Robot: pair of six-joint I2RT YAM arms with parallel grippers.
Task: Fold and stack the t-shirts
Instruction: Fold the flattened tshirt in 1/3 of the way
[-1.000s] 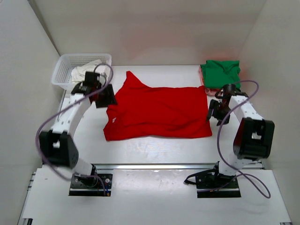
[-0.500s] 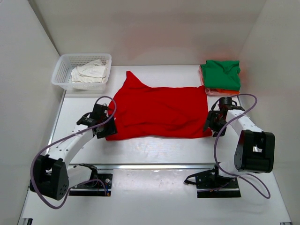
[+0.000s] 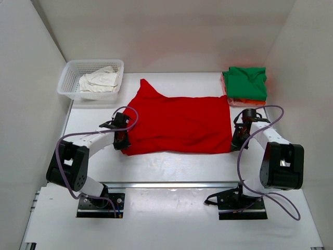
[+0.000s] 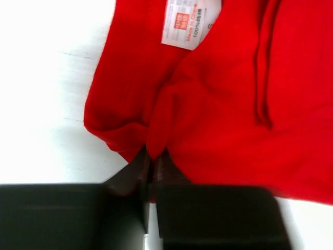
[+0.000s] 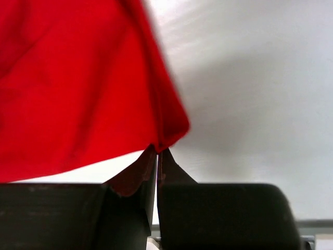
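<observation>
Cloth of the red t-shirt [image 3: 179, 122] is lying spread out in the middle of the table [image 3: 171, 166]. The left gripper [image 4: 152, 156] is pinching its near left corner tight. The right gripper [image 5: 157, 153] is pinching its near right corner tight.

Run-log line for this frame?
left pincer: shut on red t-shirt near-left corner | right pincer: shut on its near-right corner | green t-shirt: folded, far right

I see the big shirt [image 3: 177, 125] spread mid-bench [image 3: 171, 166]. Behind it on the left sits a basket [image 3: 70, 78] with a crumpled shirt [image 3: 99, 80] in it, and behind on the right lies a stack of folded shirts [image 3: 244, 83]. My left hand [image 3: 124, 143] is at the big shirt's near left corner, my right hand [image 3: 235, 146] at its near right corner.
</observation>
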